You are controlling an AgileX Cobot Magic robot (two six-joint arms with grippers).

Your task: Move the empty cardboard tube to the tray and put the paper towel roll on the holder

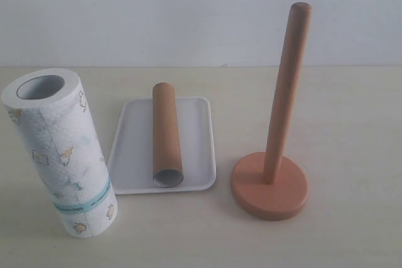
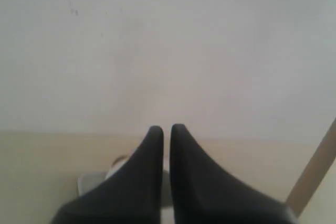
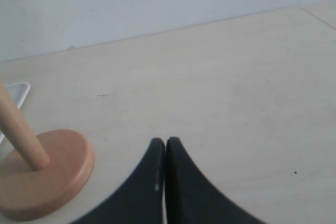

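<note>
Our left hand [image 2: 167,130] is empty, its fingers nearly together with a thin slit between them; our right hand [image 3: 166,143] is empty, its fingers pressed together.

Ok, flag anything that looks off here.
Nothing looks spilled or damaged. The tube lies lengthwise in the tray, the roll stands on end on the table left of it, and the holder stands bare.

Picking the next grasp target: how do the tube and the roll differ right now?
The tube is slim and plain brown; the roll is thick and white, with small prints and a teal band. The tube lies flat in the tray; the roll stands on end beside it. Both are hollow cylinders.
</note>
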